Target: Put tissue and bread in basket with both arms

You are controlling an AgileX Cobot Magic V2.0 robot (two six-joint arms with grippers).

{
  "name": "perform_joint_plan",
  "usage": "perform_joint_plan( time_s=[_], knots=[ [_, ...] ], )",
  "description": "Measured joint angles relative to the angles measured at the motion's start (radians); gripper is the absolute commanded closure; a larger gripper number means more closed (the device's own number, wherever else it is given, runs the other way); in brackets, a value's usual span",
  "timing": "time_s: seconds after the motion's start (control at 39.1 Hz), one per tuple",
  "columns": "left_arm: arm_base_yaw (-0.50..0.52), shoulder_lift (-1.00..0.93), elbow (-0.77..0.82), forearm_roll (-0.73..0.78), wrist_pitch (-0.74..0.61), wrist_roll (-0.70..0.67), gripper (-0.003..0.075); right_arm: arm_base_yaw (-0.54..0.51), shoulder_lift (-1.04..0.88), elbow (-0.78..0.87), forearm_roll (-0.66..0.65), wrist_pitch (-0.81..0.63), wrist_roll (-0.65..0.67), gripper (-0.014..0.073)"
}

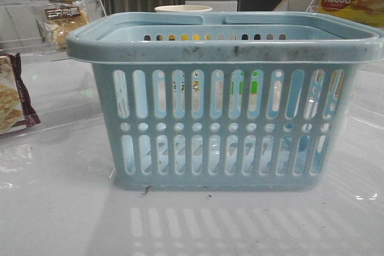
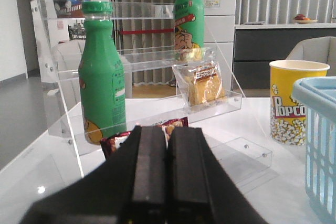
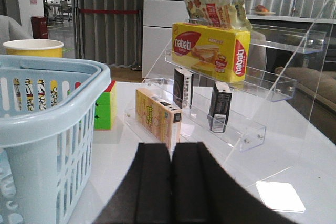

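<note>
The light blue basket [image 1: 225, 97] stands in the middle of the table; it also shows in the left wrist view [image 2: 320, 140] and the right wrist view [image 3: 47, 129]. The bread [image 2: 203, 83] in its clear bag leans on a clear shelf step, seen also in the front view [image 1: 63, 22]. Two black tissue packs [image 3: 219, 106] [image 3: 182, 87] stand upright on the lower step of the right-hand shelf. My left gripper [image 2: 168, 136] is shut and empty, well short of the bread. My right gripper [image 3: 171, 150] is shut and empty, short of the packs. Neither gripper shows in the front view.
Two green bottles [image 2: 102, 77] and a maroon-edged cracker bag [image 2: 157, 128] are on the left clear rack. A popcorn cup [image 2: 294, 100] stands behind the basket. The right rack holds a yellow Nabati box [image 3: 210, 51], a snack bag [image 3: 215, 6] and a beige box [image 3: 157, 116]; a colour cube [image 3: 105, 108] sits beside the basket.
</note>
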Motion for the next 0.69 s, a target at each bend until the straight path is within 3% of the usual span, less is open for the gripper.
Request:
perform_joint_plan(
  time_s=[0.13,0.31,0.69],
  knots=[
    [0.0,0.0,-0.028,0.0,-0.01,0.0,0.0629,0.0,0.0,-0.015,0.0,0.026,0.0,0.054],
    [0.0,0.0,-0.165,0.0,0.029,0.0,0.0629,0.0,0.0,-0.166,0.0,0.125,0.002,0.054],
    [0.0,0.239,-0.538,0.044,0.318,0.0,0.0629,0.0,0.201,-0.547,0.0,0.393,0.002,0.054]
  ],
)
